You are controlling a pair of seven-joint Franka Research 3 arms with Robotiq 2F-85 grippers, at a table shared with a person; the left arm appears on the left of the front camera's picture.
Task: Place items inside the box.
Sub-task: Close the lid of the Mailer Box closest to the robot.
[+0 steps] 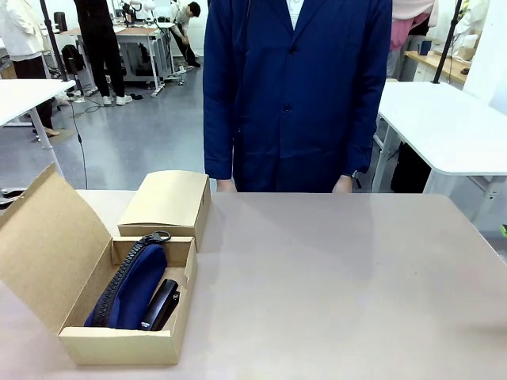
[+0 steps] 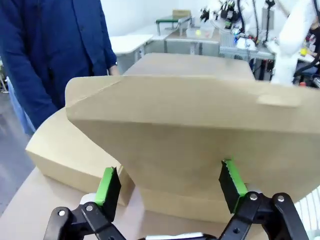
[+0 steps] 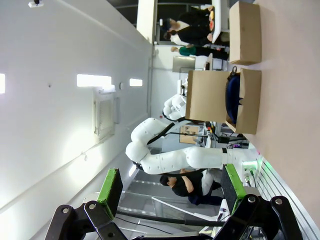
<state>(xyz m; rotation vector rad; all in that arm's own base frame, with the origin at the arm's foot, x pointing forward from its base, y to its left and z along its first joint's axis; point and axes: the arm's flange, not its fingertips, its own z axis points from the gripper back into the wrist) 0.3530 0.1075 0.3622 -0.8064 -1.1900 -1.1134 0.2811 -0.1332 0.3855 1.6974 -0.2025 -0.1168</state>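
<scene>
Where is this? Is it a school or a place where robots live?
Probably a robot lab or workshop. Green-tipped robot grippers reach toward a cardboard box on a table, a white robot arm stands nearby, and white workbenches with equipment fill the room behind a person in a navy coat.

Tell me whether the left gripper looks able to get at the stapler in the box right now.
Probably not directly. The left gripper, jaws open, faces the outside of the raised flap lid, which stands between it and the stapler lying beside the pencil case in the box. It would likely have to come over the flap.
</scene>
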